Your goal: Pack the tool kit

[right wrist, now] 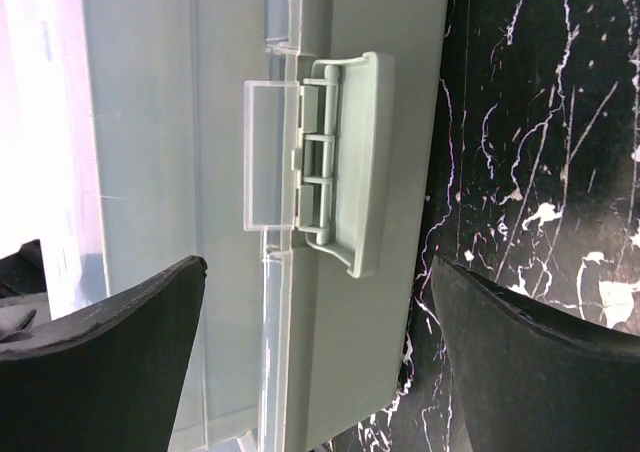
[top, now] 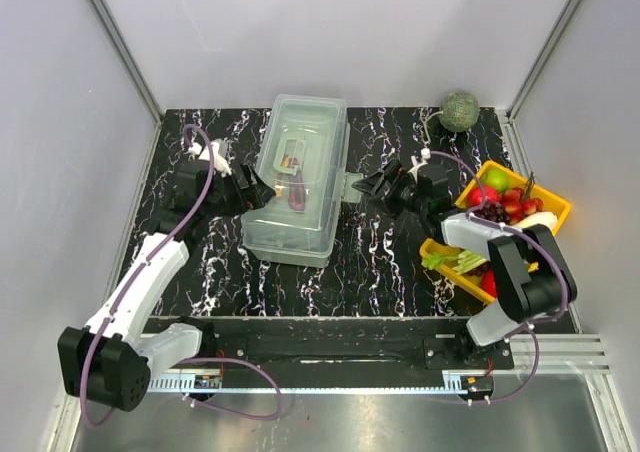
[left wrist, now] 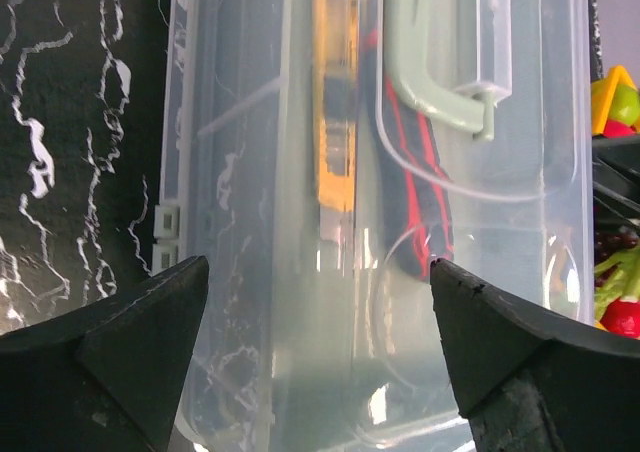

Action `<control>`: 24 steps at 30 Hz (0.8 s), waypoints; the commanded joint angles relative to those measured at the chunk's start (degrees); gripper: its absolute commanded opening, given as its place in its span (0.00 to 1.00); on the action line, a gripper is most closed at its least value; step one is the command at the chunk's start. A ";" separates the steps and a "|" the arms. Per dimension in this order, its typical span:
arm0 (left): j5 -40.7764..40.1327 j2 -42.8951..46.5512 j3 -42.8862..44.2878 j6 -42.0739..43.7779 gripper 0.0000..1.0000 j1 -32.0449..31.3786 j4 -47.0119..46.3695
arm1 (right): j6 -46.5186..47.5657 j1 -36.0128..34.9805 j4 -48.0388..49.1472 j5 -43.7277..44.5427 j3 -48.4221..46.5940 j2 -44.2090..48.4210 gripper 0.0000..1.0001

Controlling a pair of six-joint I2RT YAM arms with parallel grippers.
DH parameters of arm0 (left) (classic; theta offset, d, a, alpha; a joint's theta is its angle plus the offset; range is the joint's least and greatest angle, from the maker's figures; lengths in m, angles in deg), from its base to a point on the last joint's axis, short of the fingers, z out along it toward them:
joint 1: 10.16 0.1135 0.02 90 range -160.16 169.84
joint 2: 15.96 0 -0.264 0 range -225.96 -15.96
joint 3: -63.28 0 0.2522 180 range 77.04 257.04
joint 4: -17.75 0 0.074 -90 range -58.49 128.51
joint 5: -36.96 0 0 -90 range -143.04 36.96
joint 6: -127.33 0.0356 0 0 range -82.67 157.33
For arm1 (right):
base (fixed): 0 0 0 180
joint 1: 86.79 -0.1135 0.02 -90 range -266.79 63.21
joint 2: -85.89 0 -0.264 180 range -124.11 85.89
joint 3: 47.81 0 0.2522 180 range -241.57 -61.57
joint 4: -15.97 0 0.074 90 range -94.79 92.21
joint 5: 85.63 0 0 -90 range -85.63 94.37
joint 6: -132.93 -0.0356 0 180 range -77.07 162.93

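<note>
The tool kit point(top: 297, 177) stands in the middle of the black marbled table with its clear lid down. Through the lid I see a yellow knife point(left wrist: 335, 102), red-and-black pliers point(left wrist: 425, 202) and the pale green carry handle point(left wrist: 430, 82). My left gripper point(top: 258, 187) is at the box's left side, open, its jaws spread over the lid point(left wrist: 318, 272) and holding nothing. My right gripper point(top: 375, 187) is open at the box's right side. In the right wrist view the grey-green latch point(right wrist: 350, 162) lies between the spread jaws point(right wrist: 318, 267), untouched.
A yellow tray point(top: 553, 204) of fruit and vegetables sits at the right edge, under the right arm. A green melon point(top: 459, 110) rests in the back right corner. White walls enclose the table.
</note>
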State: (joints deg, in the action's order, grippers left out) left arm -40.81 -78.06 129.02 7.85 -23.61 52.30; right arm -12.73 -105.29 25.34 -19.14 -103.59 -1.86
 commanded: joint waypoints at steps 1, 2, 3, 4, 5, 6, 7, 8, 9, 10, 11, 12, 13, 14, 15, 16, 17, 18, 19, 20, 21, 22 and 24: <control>3.05 3.48 -3.81 -1.63 0.95 0.09 -3.74 | -3.83 0.83 17.69 -5.05 1.67 -5.40 0.99; 4.11 3.66 -4.61 -2.34 0.95 0.09 -4.27 | -4.89 0.92 20.69 -5.84 2.11 -6.55 0.99; 4.81 3.75 -5.22 -3.04 0.95 0.09 -4.53 | -6.12 0.92 24.20 -6.54 2.47 -7.78 0.99; 5.52 3.75 -6.01 -3.57 0.95 0.09 -4.80 | -7.09 1.01 26.76 -6.99 2.90 -8.58 0.99; 6.57 3.66 -6.72 -3.92 0.95 0.09 -5.24 | -8.05 1.01 29.66 -7.51 3.08 -9.63 0.99; 7.28 3.66 -7.25 -4.10 0.95 0.18 -5.24 | -8.76 1.01 32.04 -7.95 2.82 -10.51 0.99; 7.54 3.66 -7.69 -4.19 0.95 0.18 -5.07 | -9.11 1.01 32.84 -8.31 2.65 -11.21 0.99; 7.63 3.75 -8.12 -4.54 0.95 0.09 -5.15 | -9.38 1.01 33.72 -8.92 2.30 -12.09 0.99; 7.81 3.92 -8.39 -4.71 0.95 0.09 -5.15 | -9.90 1.01 35.12 -9.36 1.95 -13.06 0.99; 7.98 4.18 -8.57 -4.80 0.95 0.18 -5.15 | -10.26 1.01 36.35 -10.23 1.77 -14.11 0.99; 8.33 4.27 -8.66 -5.06 0.95 0.09 -5.33 | -11.22 1.01 38.19 -11.11 1.16 -15.25 0.99; 8.34 4.45 -8.74 -5.07 0.95 0.09 -5.33 | -12.27 1.01 40.47 -12.17 0.72 -16.57 0.99; 8.51 4.45 -8.74 -5.15 0.95 0.09 -5.33 | -13.85 1.01 42.76 -13.22 0.28 -18.06 0.99; 8.77 4.45 -8.66 -5.24 0.95 0.09 -5.50 | -15.69 1.01 45.83 -14.28 -0.34 -19.90 0.99; 8.95 4.28 -8.66 -5.42 0.95 0.09 -5.68 | -17.88 1.01 48.90 -15.68 -0.95 -21.66 0.99; 9.30 4.01 -8.57 -5.51 0.95 0.18 -5.85 | -20.69 1.01 53.37 -16.65 -1.57 -23.94 0.99; 9.65 3.58 -8.48 -5.59 0.95 0.18 -6.03 | -23.24 1.01 57.42 -17.53 -2.18 -25.79 0.98; 10.00 3.14 -8.39 -5.68 0.94 0.09 -6.03 | -25.96 1.01 61.03 -18.06 -2.89 -27.81 0.97; 10.53 2.61 -8.22 -5.77 0.94 0.09 -6.03 | -27.64 1.01 63.67 -18.33 -3.59 -29.31 0.97; 10.80 2.26 -8.13 -5.86 0.93 0.09 -6.12 | -28.36 1.01 65.01 -18.59 -4.03 -30.54 0.96; 10.97 2.17 -8.13 -5.86 0.93 0.01 -6.03 | -28.63 1.01 65.28 -18.85 -4.30 -30.90 0.95; 10.97 1.99 -8.22 -5.94 0.93 0.01 -6.03 | -28.54 1.01 65.20 -18.86 -4.30 -30.99 0.95; 11.15 1.99 -8.31 -6.03 0.93 0.01 -6.03 | -28.10 1.01 65.19 -19.47 -4.30 -30.30 0.95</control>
State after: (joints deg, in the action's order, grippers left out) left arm -35.98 -74.55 121.55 3.20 -22.57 45.13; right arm -37.36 -104.62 73.14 -35.47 -106.26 -32.89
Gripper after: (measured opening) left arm 0.937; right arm 0.954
